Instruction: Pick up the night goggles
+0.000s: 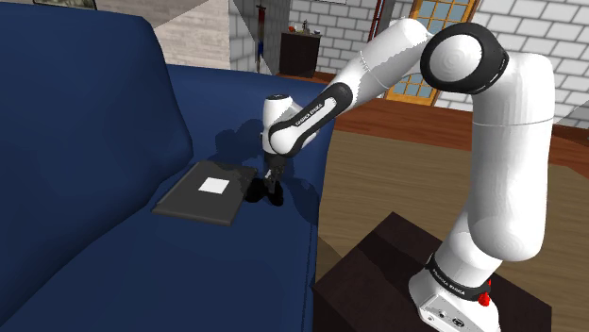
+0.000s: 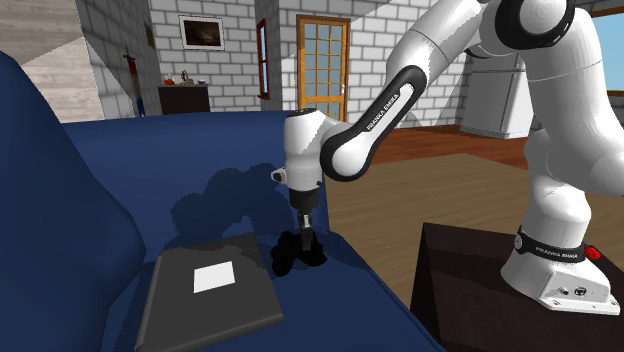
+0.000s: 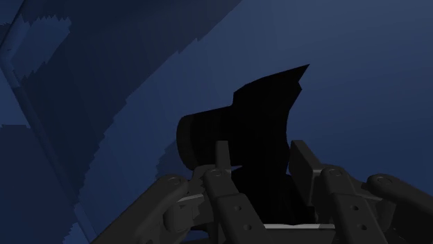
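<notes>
Dark stand (image 1: 396, 273) sits on the floor just off the blue sofa (image 1: 94, 141), at its front edge. Gripper (image 2: 305, 232) points down onto the sofa seat, fingers (image 3: 222, 158) closed against both sides of the black night goggles (image 3: 236, 125), which rest on the seat near that edge. Further onto the seat, beside the goggles: flat dark slab (image 1: 189, 200) with a white patch. Beyond the sofa: dark cabinet (image 1: 300, 52) at a brick wall.

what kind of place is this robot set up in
Most likely a living room in a house: a blue sofa, grey brick walls with a framed picture, and a wooden door with glass panes.
</notes>
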`<move>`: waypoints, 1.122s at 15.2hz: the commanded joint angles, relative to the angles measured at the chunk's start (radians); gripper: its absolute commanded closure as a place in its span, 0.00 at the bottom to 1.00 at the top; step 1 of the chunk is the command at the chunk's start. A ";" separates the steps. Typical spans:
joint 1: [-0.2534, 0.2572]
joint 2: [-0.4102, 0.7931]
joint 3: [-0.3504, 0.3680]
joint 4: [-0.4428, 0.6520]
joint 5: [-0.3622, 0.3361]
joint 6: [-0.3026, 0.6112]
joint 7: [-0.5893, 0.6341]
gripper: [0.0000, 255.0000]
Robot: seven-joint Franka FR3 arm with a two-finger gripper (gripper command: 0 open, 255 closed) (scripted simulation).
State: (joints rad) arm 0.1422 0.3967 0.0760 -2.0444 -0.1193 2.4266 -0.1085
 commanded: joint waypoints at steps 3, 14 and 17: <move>0.000 0.001 0.000 0.000 0.000 0.001 0.000 1.00; -0.005 -0.091 0.009 0.019 0.018 -0.109 -0.016 1.00; -0.006 -0.115 0.010 0.028 0.023 -0.143 -0.021 1.00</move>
State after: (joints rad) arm 0.1363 0.2908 0.0858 -2.0178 -0.0976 2.2940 -0.1280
